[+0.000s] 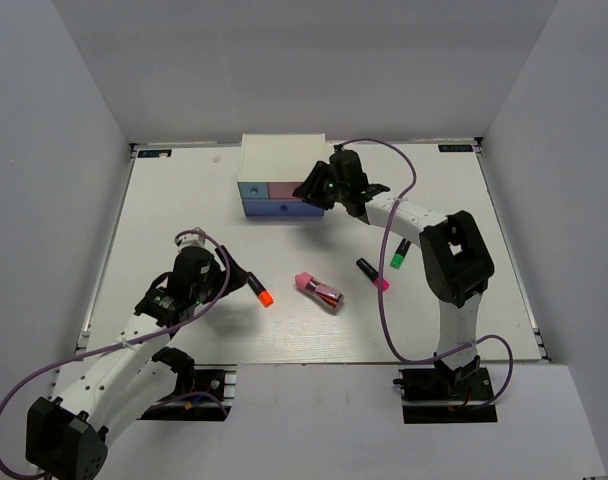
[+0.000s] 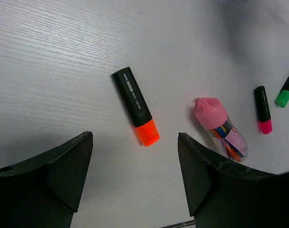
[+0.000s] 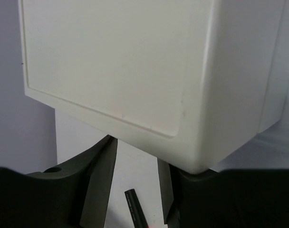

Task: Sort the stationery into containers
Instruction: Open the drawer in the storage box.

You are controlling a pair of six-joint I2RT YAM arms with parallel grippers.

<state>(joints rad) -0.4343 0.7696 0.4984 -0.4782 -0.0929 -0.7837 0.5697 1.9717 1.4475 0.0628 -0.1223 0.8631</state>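
White box-shaped cabinet (image 1: 282,158) at the far middle of the pale surface (image 1: 184,200), drawer fronts facing near: light blue drawer (image 1: 252,188) top left, pink drawer (image 1: 287,188) top right, darker blue drawer (image 1: 274,208) along the bottom.

Right fingers (image 3: 94,190) up against the right end of the pink drawer. Narrow gap visible between them – pinching nothing.

Left fingers (image 2: 63,175) spread wide, pinching nothing, hovering over the near-left part of the surface, just left of the orange marker (image 1: 257,288).

Stationery loose on the surface, near of the cabinet, all outside the drawers:
- orange marker lying flat at near centre-left, orange end pointing near-right
- pink-capped tube (image 1: 319,289) on its side just right of it, apart from it, coloured sticks showing through its clear body in the left wrist view
- magenta marker (image 1: 373,273) further right
- green marker (image 1: 399,255) just beyond that, beside the right arm – green end towards the near side
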